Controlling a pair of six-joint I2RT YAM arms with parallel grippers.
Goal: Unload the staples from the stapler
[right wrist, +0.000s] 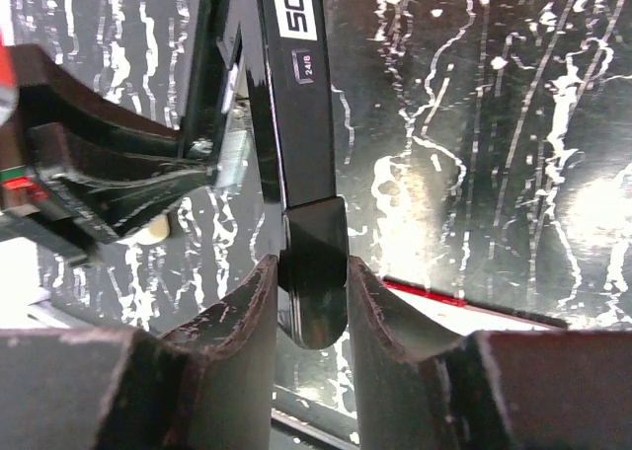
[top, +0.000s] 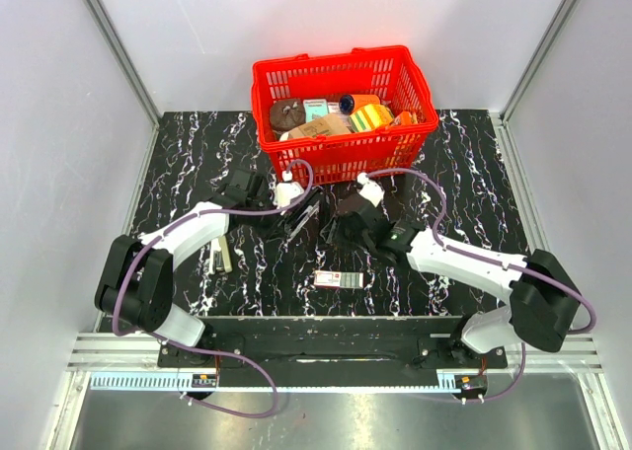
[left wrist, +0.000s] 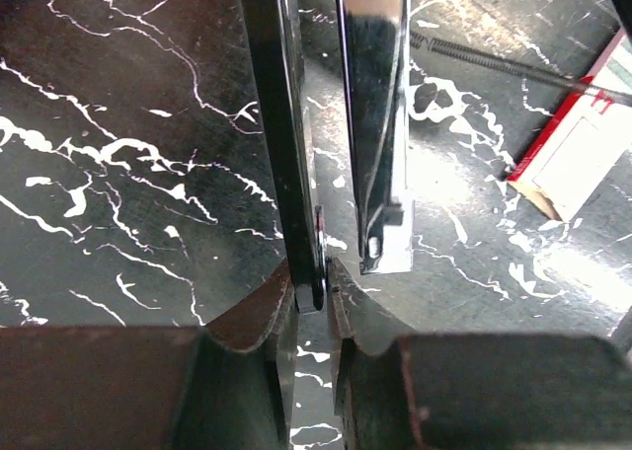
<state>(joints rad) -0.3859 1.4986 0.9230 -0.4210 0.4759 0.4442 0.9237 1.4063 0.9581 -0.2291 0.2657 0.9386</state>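
Observation:
The black stapler [top: 304,217] is held open between both grippers at mid-table. My left gripper [top: 287,197] is shut on a thin black edge of the stapler [left wrist: 292,124]; its fingertips [left wrist: 314,282] pinch it. The chrome staple channel [left wrist: 377,105] runs beside that edge, and I cannot tell whether staples lie in it. My right gripper [top: 344,225] is shut on the stapler's black top arm [right wrist: 301,105], marked "50", at its rounded end [right wrist: 312,282]. The stapler's thin spring stretches in the air between its staple channel and its top arm.
A red basket [top: 296,159] full of small items stands just behind the stapler. A small red-and-white staple box [top: 339,279] lies in front, also in the left wrist view [left wrist: 583,144]. A pale narrow object [top: 223,256] lies by the left arm.

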